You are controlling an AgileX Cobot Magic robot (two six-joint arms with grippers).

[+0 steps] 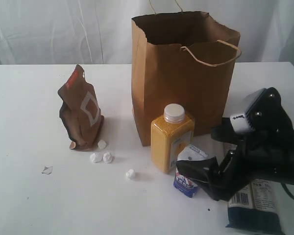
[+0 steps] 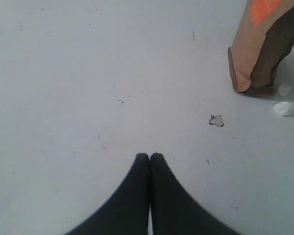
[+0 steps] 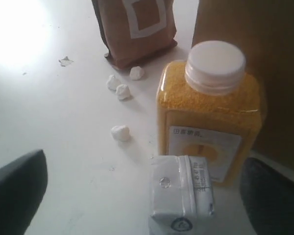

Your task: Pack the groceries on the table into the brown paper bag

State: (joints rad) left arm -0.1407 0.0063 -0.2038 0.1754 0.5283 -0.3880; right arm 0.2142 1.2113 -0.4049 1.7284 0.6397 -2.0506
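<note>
Hovering wide open and empty, my right end effector (image 3: 144, 196) faces the carton (image 3: 181, 188), upright on the desk (image 1: 39, 196) straight ahead, just before the yellow bottle (image 3: 208, 112) by the paper bag (image 1: 186, 73); my left end effector (image 2: 150, 159), closed on nothing, is farther off.

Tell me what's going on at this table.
The right gripper, jaws wide open, hovers near the small white-blue carton beside the yellow white-capped bottle, in front of the tall brown paper bag. The left gripper hangs shut over the white table. The brown foil pouch and dark noodle packet sit outside the bag.
</note>
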